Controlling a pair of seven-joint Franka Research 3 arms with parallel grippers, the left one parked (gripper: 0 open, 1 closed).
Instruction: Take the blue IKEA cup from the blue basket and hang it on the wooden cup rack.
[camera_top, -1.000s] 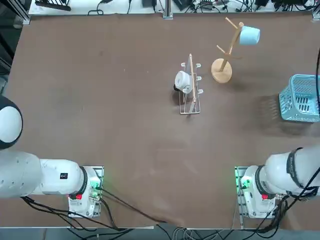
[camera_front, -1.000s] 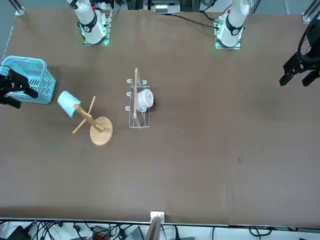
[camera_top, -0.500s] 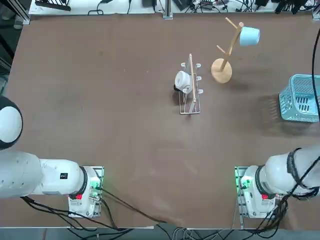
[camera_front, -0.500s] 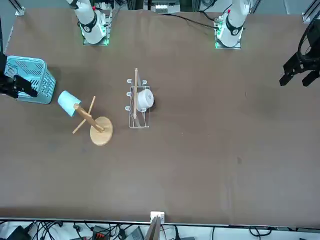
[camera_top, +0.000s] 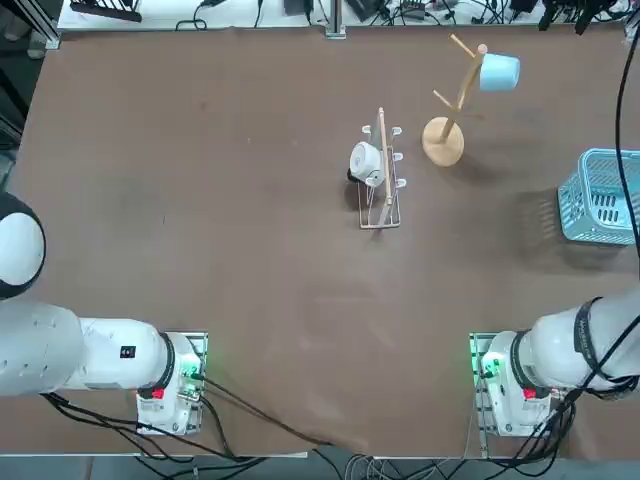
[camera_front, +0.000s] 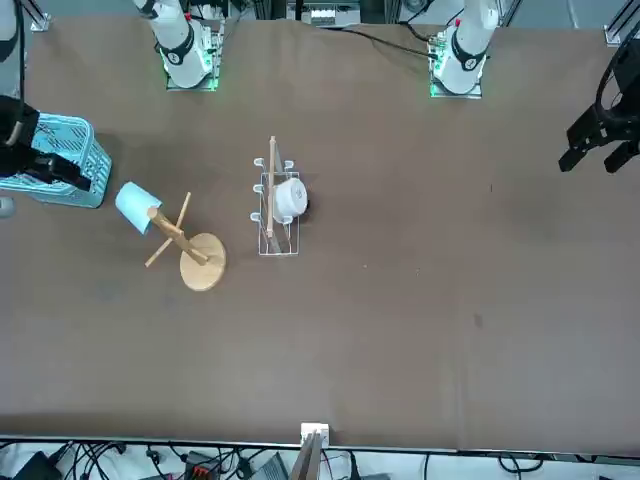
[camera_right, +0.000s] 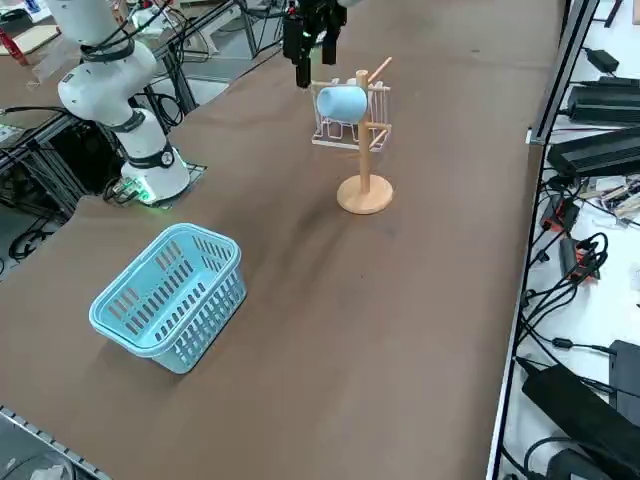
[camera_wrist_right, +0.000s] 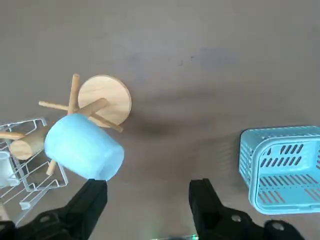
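The blue IKEA cup (camera_top: 499, 72) (camera_front: 133, 206) (camera_right: 342, 102) (camera_wrist_right: 84, 146) hangs on its side on an upper peg of the wooden cup rack (camera_top: 443, 140) (camera_front: 202, 262) (camera_right: 365, 193) (camera_wrist_right: 105, 100). The blue basket (camera_top: 605, 197) (camera_front: 70, 150) (camera_right: 170, 295) (camera_wrist_right: 280, 170) stands at the table's right edge with nothing showing inside it. My right gripper (camera_right: 312, 62) (camera_wrist_right: 148, 197) (camera_front: 45, 165) hovers high over the table, between rack and basket. It is open, holds nothing, and is well clear of the cup.
A white wire rack (camera_top: 380, 190) with a wooden bar holds a white mug (camera_top: 364, 162) just left of the wooden rack. The right arm's base (camera_top: 515, 385) sits at the near edge. Cables and equipment lie beyond the table's far and right edges.
The right gripper has shifted a little, back towards the robot's side, staying open. Cup, rack and basket have not moved.
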